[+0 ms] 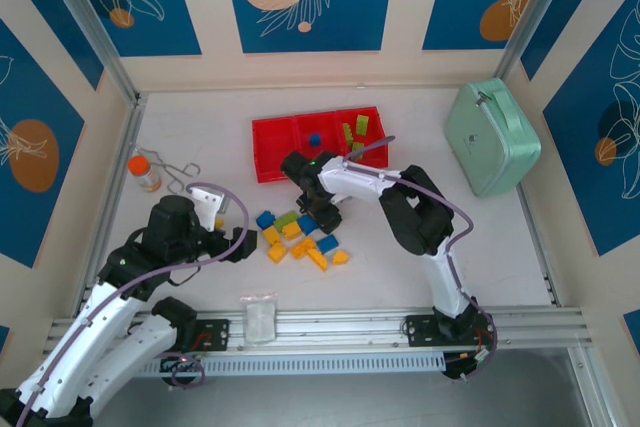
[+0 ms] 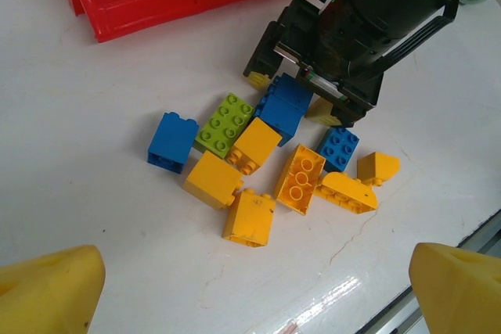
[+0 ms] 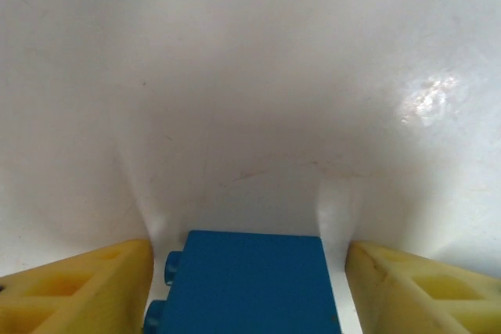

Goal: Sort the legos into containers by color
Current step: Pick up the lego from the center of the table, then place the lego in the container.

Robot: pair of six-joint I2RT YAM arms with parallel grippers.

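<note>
Loose legos (image 1: 300, 239) in orange-yellow, blue and lime green lie in a heap in front of the red containers (image 1: 272, 159). The middle bin holds a blue brick (image 1: 314, 138) and the right bin holds green ones (image 1: 356, 129). My right gripper (image 3: 249, 291) is open and low over the heap, its yellow fingers (image 3: 78, 287) straddling a blue brick (image 3: 246, 283) with a gap on each side. From the left wrist that blue brick (image 2: 286, 107) shows under the black right gripper (image 2: 344, 44). My left gripper (image 2: 250, 291) is open, hovering left of the heap above bare table.
An orange-capped bottle (image 1: 144, 172) and a bent wire piece (image 1: 180, 175) stand at the left. A mint-green case (image 1: 490, 137) sits at the right. A small clear bag (image 1: 259, 317) lies by the front rail. Walls close in the table on three sides.
</note>
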